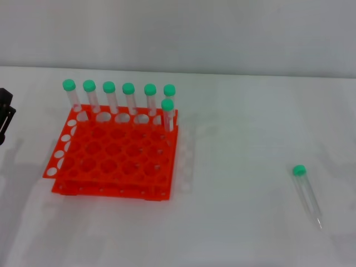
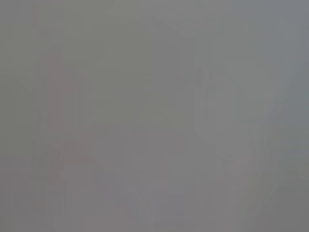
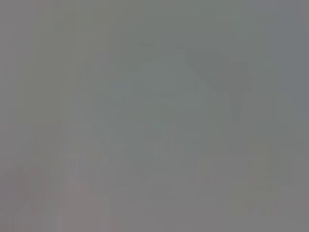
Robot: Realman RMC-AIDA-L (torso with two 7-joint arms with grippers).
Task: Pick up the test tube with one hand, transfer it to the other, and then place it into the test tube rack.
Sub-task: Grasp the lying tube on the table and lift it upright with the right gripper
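The test tube (image 1: 307, 194) lay alone on the white table (image 1: 239, 183), with open room on every side. The orange rack (image 1: 114, 156) sat well away at nine o'clock, and seven upright tubes (image 1: 128, 100) blocked its twelve o'clock edge.

The head view looks forward and down from above onto a white tabletop (image 1: 239, 144), far enough back to take in the orange-red test tube rack (image 1: 114, 158) on the left side and the lone test tube (image 1: 307, 194) lying well apart on the right. A sliver of the left pincer (image 1: 5, 119) shows at the left edge. The left wrist view and the right wrist view give only a flat grey field — which way they face and how near they sit cannot be told, nor any overlap with the head view.
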